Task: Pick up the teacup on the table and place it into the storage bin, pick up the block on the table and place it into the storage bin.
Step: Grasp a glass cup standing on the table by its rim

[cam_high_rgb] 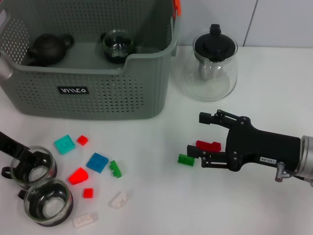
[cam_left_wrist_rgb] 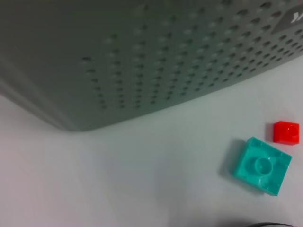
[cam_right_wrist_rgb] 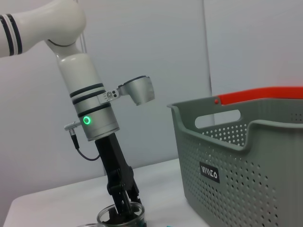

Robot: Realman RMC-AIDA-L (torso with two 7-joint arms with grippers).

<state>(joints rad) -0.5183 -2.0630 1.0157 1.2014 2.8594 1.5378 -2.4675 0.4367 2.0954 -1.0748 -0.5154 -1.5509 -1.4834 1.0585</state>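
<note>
The storage bin point(cam_high_rgb: 98, 93) point(cam_left_wrist_rgb: 142, 61) point(cam_right_wrist_rgb: 236, 161) stands at the back left and holds a glass teacup point(cam_high_rgb: 117, 45) and a dark teapot point(cam_high_rgb: 48, 48). Two more teacups sit at the front left: one point(cam_high_rgb: 34, 169) point(cam_right_wrist_rgb: 120, 217) has my left gripper point(cam_high_rgb: 30, 155) point(cam_right_wrist_rgb: 124, 204) reaching down onto its rim, closing on it, and the other point(cam_high_rgb: 48, 201) stands just in front. On the right, low over the table, my right gripper point(cam_high_rgb: 198, 134) is open. A red block point(cam_high_rgb: 208, 145) lies by its lower finger, with a green block point(cam_high_rgb: 186, 159) just beyond the fingertips.
Loose blocks lie right of the teacups: teal point(cam_high_rgb: 64, 144) point(cam_left_wrist_rgb: 262, 165), small red point(cam_high_rgb: 82, 140) point(cam_left_wrist_rgb: 286, 132), blue point(cam_high_rgb: 97, 162), green point(cam_high_rgb: 115, 168), red point(cam_high_rgb: 78, 176) and white point(cam_high_rgb: 119, 199). A glass pitcher point(cam_high_rgb: 212, 63) with a black lid stands right of the bin.
</note>
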